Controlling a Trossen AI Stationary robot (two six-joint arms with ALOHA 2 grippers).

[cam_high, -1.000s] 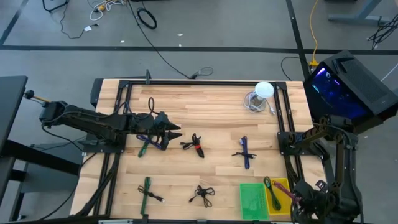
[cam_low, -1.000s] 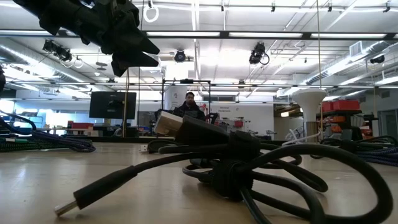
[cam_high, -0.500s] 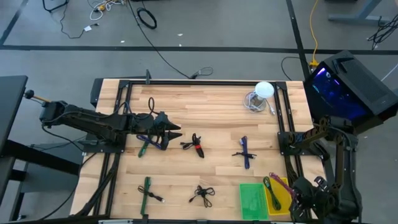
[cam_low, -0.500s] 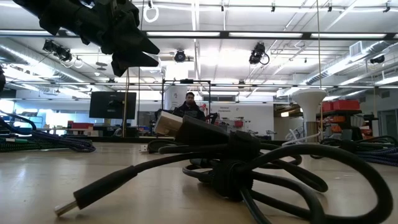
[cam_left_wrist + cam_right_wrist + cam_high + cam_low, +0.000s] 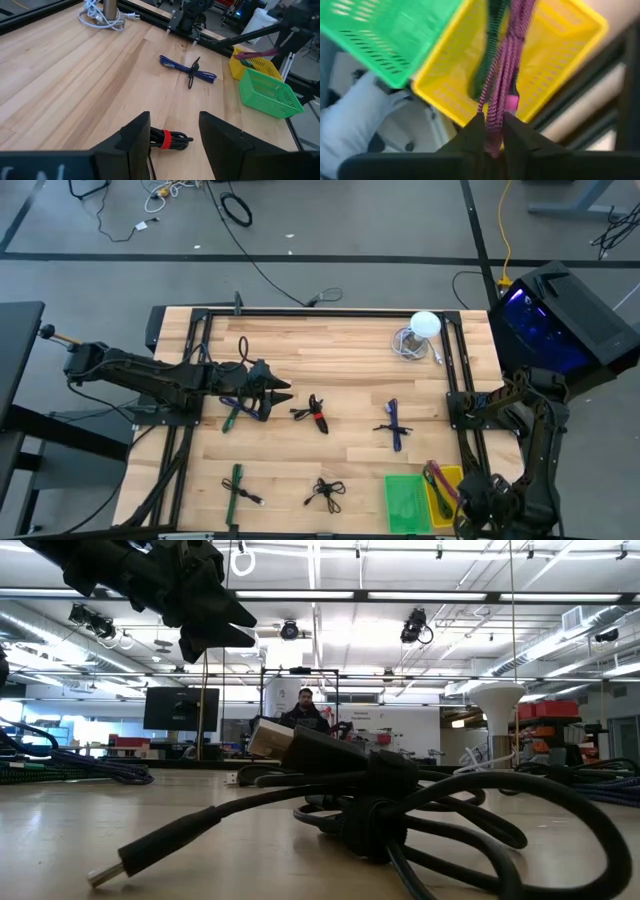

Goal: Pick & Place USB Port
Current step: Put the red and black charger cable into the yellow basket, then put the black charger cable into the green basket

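Note:
A pink braided USB cable (image 5: 506, 55) hangs over the yellow basket (image 5: 565, 70) at the table's near right corner, with my right gripper (image 5: 493, 119) opening above it to let it go. A dark green cable (image 5: 487, 55) lies inside that basket. In the high view the pink cable (image 5: 437, 474) shows above the yellow basket (image 5: 455, 477), beside my right arm (image 5: 500, 500). My left gripper (image 5: 175, 132) stands open above the table's left middle, just short of a black cable with a red band (image 5: 167, 140), and touches nothing. My right gripper is opening to let go of the pink cable's bundled strands (image 5: 494, 111) between its two fingers, which point down from above. The cable hangs below the fingers toward the yellow basket's inside. Which part of the cable was held, I cannot tell.
A green basket (image 5: 405, 500) stands against the yellow one's left side. A blue cable (image 5: 393, 425), a black cable (image 5: 325, 492) and a green cable (image 5: 235, 485) lie loose on the wood. A white lamp with a coiled cord (image 5: 420, 330) stands at the far right.
My right gripper has sunk toward the yellow basket with the pink cable, which now hangs lower over the basket. My left arm has kept still.

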